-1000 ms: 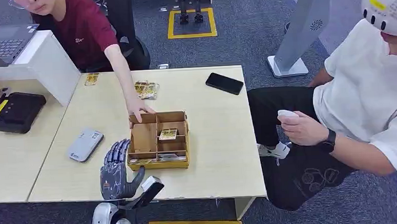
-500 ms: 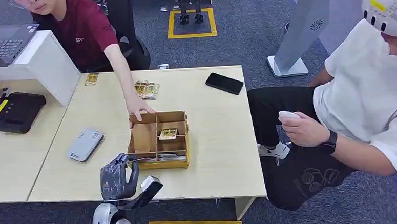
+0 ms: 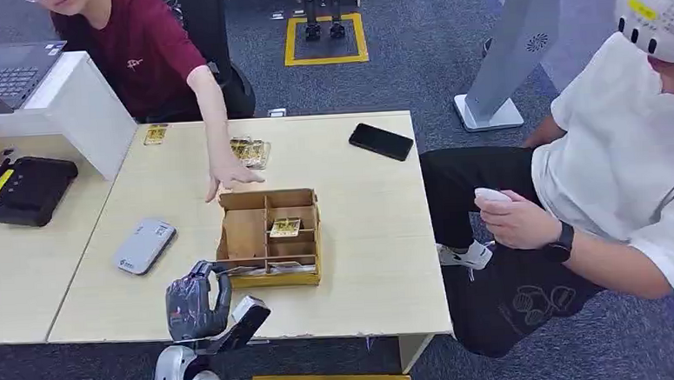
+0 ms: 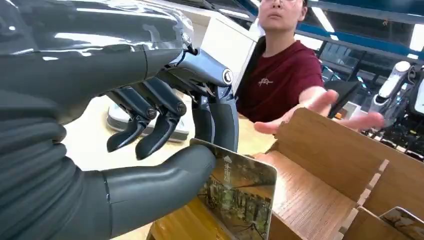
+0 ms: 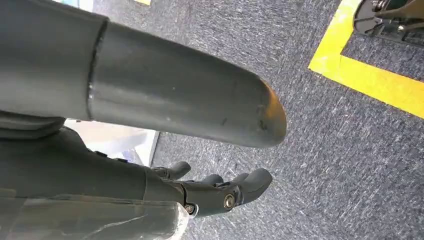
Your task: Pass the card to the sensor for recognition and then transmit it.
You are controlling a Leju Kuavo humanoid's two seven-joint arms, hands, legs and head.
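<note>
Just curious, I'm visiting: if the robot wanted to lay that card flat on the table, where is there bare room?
Bare tabletop lies right of the wooden box, below the black phone, and between the box and the grey sensor. The far edge is busier: loose cards and a person's hand. The left hand pinches the card at the box's near corner.

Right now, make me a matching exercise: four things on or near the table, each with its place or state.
1. card
2. phone
3. grey reader
4. wooden box

a. far right part of the table
b. pinched in the left hand
c. mid-table, split into compartments
d. flat on the table, left of the box

Pairs: 1-b, 2-a, 3-d, 4-c
</note>
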